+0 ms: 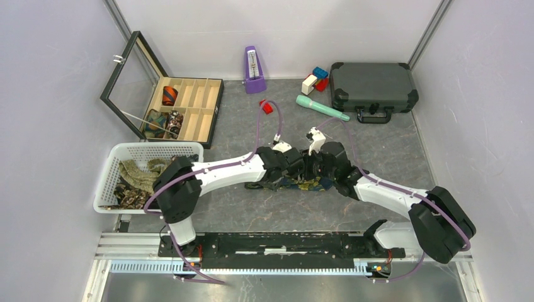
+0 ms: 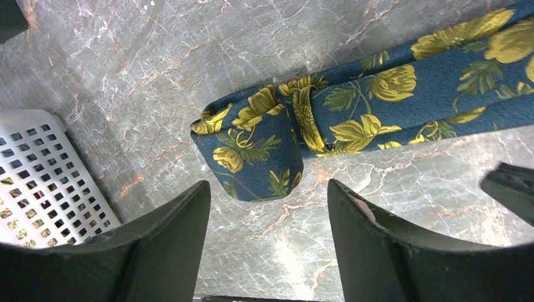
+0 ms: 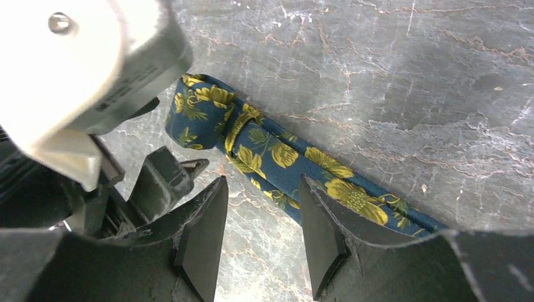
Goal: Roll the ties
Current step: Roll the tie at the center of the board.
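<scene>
From above, my two arms meet in the middle of the frame and their bulk hides nearly all of the navy tie [image 1: 308,184]; only a dark strip with yellow shows beneath them. Whether my claws stand wide or narrow I cannot tell from there.

My left wrist view settles it. My left claw [image 2: 267,185] stands wide at the bottom of the frame with only the marble table [image 2: 126,75] between the fingers, gripping nothing. Just above the tips lies the tie's end, turned over into a short loose fold, and the rest runs flat to the upper right corner. A corner of the white basket [image 2: 38,182] shows at lower left.

My right wrist view shows the same tie running from upper left to lower right. My right claw [image 3: 263,182] is parted, empty, its tips just short of the strip. The white housing [image 3: 94,63] of my left wrist fills the upper left.

Only the top view shows more ties [image 1: 135,179] heaped in the basket at left, and rolled ties [image 1: 169,107] in the wooden box [image 1: 201,107] at upper left.
</scene>
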### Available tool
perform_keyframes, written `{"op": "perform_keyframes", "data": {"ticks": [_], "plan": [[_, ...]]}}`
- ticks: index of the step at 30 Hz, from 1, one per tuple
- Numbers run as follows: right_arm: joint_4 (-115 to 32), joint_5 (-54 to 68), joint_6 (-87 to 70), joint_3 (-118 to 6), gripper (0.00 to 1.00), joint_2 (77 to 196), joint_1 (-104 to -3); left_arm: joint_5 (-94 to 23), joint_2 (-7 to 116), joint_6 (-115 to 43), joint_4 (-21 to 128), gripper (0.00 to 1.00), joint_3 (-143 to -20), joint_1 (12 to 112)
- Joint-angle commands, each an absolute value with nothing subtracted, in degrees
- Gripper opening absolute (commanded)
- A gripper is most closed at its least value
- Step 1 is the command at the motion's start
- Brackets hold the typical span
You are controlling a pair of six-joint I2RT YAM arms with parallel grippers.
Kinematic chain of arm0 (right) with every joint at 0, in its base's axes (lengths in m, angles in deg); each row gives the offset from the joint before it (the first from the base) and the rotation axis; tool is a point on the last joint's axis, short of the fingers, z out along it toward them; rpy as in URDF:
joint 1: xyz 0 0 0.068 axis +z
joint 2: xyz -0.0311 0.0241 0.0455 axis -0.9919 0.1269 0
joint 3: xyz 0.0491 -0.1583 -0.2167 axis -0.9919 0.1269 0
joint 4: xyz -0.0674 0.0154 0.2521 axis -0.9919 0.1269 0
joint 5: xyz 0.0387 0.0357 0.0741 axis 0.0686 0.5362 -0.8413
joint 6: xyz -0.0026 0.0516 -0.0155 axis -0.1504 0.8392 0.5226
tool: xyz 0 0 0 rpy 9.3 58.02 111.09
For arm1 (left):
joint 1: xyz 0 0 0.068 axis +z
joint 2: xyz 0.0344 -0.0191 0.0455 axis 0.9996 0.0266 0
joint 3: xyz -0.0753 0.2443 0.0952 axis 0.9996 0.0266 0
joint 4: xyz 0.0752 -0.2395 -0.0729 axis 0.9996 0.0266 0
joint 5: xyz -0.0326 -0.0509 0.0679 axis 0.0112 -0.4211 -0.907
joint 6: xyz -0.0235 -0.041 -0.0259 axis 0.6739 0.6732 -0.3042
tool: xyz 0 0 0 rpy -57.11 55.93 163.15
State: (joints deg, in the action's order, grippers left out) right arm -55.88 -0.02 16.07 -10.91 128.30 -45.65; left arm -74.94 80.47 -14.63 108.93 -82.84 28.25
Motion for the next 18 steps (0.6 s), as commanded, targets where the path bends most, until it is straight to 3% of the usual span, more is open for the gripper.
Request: {"op": "perform_keyframes", "data": {"ticks": [1,8,18], "plan": [[-60.2,-1.9,18.6,-12.3,0.52,127.2,-45.7,-72.6,75.0,-18.8,108.9,0.78,-82.6,28.4],[-61.1,-2.4,20.5,-14.3,0.55,125.3,-45.7,-71.7,70.8,-22.1,108.9,1.00,-80.0,28.6],[-65.2,-4.5,25.8,-14.6,0.58,126.9,-44.6,-67.6,53.7,-20.0,105.1,1.00,-71.5,34.8]]}}
